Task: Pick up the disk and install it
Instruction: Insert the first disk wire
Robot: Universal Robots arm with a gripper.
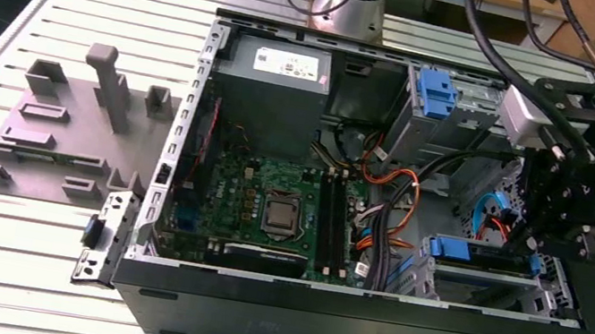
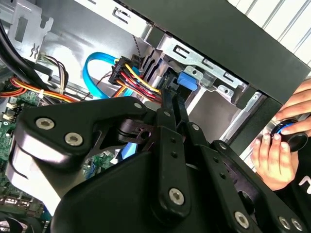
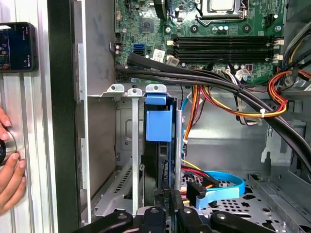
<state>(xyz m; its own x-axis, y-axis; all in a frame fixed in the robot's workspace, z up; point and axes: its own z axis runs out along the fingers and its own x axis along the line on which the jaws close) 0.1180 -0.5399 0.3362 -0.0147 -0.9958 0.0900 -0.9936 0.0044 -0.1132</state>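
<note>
The disk [image 1: 465, 251], dark and edge-on with a bright blue carrier, sits inside the metal drive cage at the front corner of the open computer case [image 1: 370, 311], on the exterior view's right. In the first wrist view the disk [image 3: 158, 124] stands between the cage rails. My gripper [image 1: 528, 251] is at the disk's outer end. In both wrist views its black fingers [image 2: 167, 104] lie close together, and the gripper [image 3: 168, 209] meets the disk's near edge. The disk's edge is most likely held between the fingers.
Bundled cables [image 3: 233, 92] and a blue data cable [image 3: 218, 182] run beside the cage. The motherboard [image 1: 268, 198] and grey power supply [image 1: 275, 82] fill the case. A grey fixture [image 1: 60, 136] lies on the slatted table. A person's hand [image 2: 277, 155] rests outside the case, near a phone [image 3: 17, 46].
</note>
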